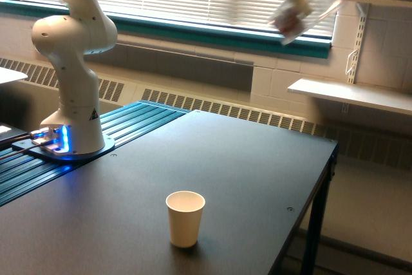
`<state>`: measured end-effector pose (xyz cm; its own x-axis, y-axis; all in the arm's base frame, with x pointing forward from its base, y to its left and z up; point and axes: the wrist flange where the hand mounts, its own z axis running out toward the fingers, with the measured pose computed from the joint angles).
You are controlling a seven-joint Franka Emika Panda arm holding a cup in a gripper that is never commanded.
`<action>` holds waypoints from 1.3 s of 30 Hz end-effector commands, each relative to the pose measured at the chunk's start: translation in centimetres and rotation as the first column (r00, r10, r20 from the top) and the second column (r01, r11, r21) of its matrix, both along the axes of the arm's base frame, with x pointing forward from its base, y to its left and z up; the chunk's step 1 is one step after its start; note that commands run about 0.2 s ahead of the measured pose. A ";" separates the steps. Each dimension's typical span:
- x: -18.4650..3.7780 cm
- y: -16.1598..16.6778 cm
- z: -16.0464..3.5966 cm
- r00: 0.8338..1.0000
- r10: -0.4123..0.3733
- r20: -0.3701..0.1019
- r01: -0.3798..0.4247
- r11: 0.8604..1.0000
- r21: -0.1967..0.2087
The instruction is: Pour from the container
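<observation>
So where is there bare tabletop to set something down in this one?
Nearly everywhere: the dark table is bare between the paper cup and its far edge, and out to the exterior view's right edge. Only the robot base and ribbed blue strip crowd the left.

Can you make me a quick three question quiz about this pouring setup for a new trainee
1. True or false: the clear container is directly above the paper cup.
2. Where does the paper cup stand? A) on the wall shelf B) on the dark table C) on the robot's base
3. Which part of the picture shows the gripper?

Key
1. False: it is high up, toward the exterior view's right of the cup.
2. B
3. The top, in front of the window blinds, motion-blurred.
</observation>
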<state>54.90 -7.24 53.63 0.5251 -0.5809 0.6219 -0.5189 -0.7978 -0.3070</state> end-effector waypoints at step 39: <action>-17.4 -15.2 -18.8 0.796 -0.306 -0.522 0.426 0.896 0.125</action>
